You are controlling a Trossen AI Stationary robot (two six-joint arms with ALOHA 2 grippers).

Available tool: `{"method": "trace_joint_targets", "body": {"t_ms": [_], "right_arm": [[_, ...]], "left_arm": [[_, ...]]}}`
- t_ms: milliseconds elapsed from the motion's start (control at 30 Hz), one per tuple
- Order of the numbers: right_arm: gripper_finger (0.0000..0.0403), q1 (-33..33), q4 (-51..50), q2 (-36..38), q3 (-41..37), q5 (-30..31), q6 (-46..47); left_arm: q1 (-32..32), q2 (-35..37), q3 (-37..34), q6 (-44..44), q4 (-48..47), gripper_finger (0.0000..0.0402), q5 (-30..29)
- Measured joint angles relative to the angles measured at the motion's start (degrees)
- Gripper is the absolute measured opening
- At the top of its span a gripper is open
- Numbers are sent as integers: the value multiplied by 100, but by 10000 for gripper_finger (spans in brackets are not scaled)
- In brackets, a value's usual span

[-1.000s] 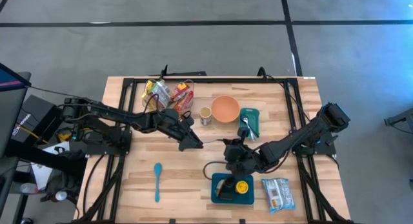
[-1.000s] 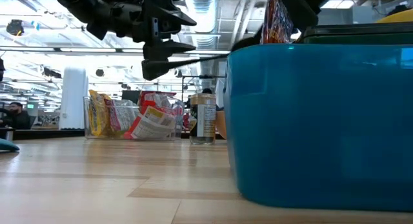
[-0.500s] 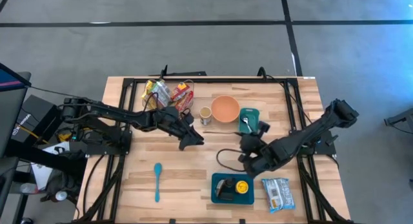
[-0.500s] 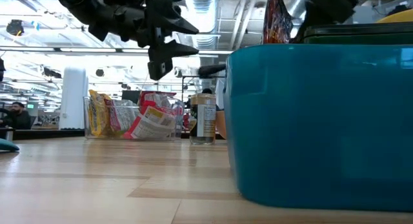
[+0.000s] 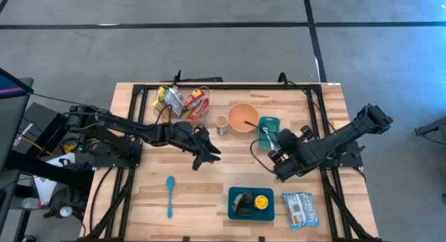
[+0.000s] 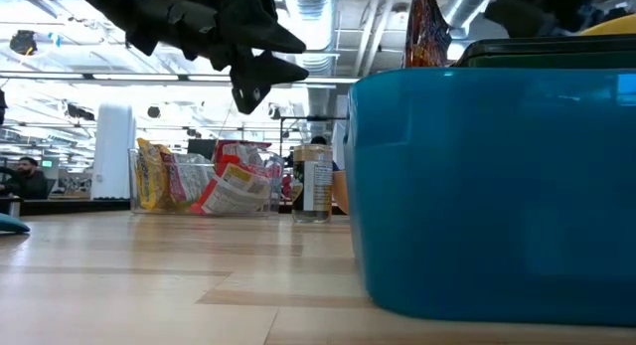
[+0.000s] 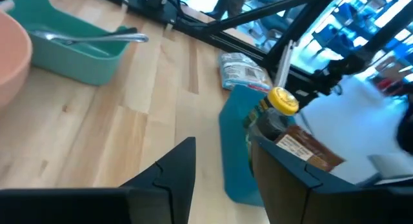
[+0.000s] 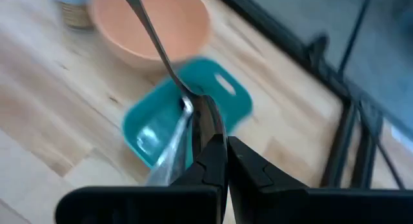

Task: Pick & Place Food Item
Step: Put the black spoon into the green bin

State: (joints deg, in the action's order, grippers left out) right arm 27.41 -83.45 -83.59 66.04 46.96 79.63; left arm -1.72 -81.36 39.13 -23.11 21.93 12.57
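High view: the right gripper (image 5: 277, 157), its fingers pressed together on a spoon, has swung away from the blue bin (image 5: 251, 203), where it hung a second ago, and now sits beside the teal tray (image 5: 270, 130). The bin holds a yellow-capped bottle (image 5: 261, 201); the held spoon is still to be placed. The left gripper (image 5: 198, 158) hovers left of the bin over bare wood, little moved.

Low view: the bin's wall fills the foreground, with a snack packet (image 6: 425, 29) poking above it.

Left wrist view: the left fingers (image 7: 174, 169) stand narrowly apart, empty.

Right wrist view: the tray carries a metal spoon (image 8: 169, 145).
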Motion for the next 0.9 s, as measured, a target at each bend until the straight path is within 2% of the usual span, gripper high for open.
{"method": "trace_joint_targets", "body": {"t_ms": [300,400,533,667,900], "right_arm": [[2,-588,-546,193,0,-836,1248],[4,-880,-593,201,2,-1283,1512],[5,-1257,-592,187,2,-1742,1463],[5,-1512,-548,184,2,-1862,1291],[6,-1640,-147,184,2,-2245,948]], "left_arm": [[-385,0,0,233,11,144,-850],[-490,0,0,233,32,144,-1031],[-612,0,0,235,136,144,-1249],[-710,0,0,278,257,144,-1394],[-825,0,0,452,311,144,-1431]]}}
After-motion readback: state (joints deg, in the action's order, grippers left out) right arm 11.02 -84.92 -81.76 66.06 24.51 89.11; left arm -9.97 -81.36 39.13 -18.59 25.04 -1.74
